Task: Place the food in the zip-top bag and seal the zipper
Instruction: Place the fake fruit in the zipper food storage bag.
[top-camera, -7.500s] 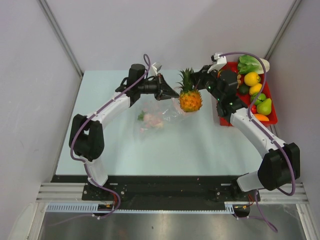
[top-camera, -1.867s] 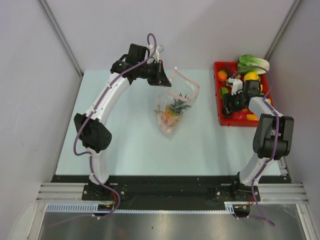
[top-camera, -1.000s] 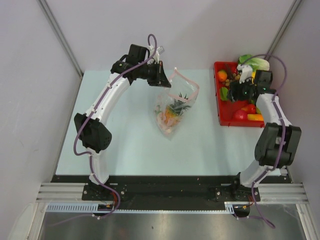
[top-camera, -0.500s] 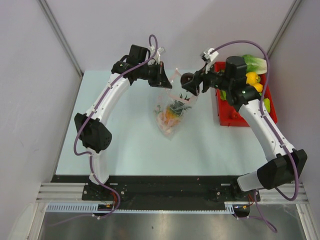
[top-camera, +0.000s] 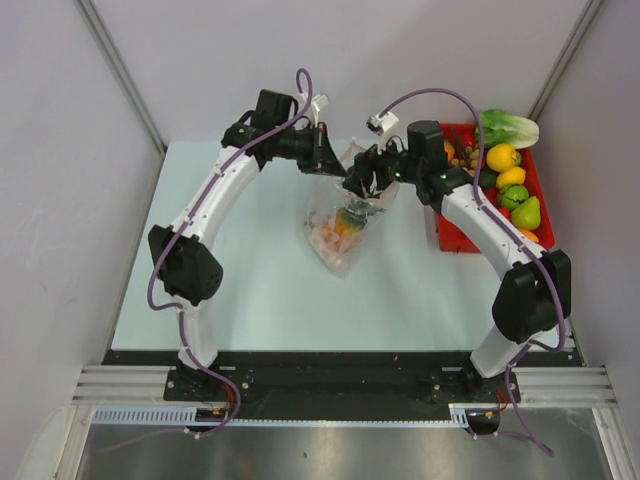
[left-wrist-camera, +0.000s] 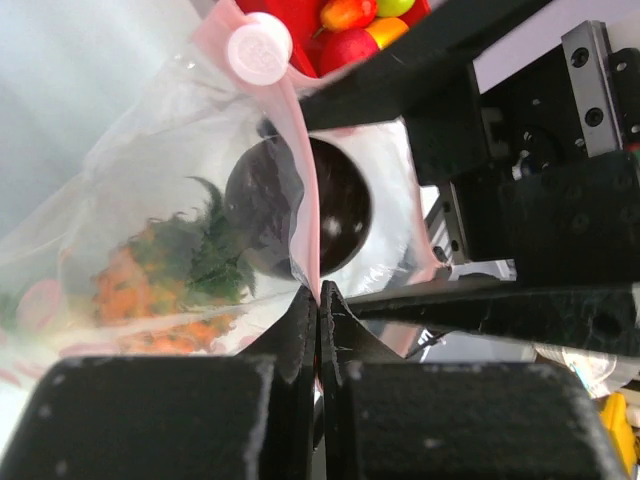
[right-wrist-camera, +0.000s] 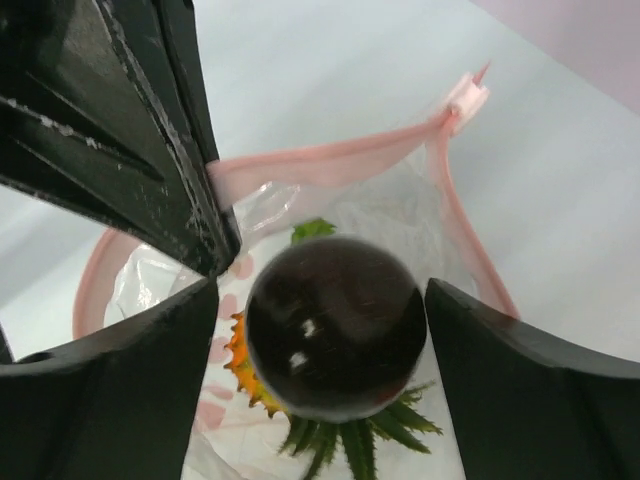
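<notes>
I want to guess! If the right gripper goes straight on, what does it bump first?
Probably the pineapple's leaves inside the open zip-top bag, just beyond the dark round fruit in the right gripper's jaws; depth unclear.

You get a bright, even overhead view: soft light from above leaves the pale counter matte, with only faint shadows beneath the arms and beside the bag. It is sharp right to the corners. Your left wrist view is harsher: the near jaws are black, blurred masses, the upper left washes out to pale white, and the bag's plastic catches milky glare. In your right wrist view the dark round fruit shows two small white highlights, while the jaws on either side are soft and featureless.
</notes>
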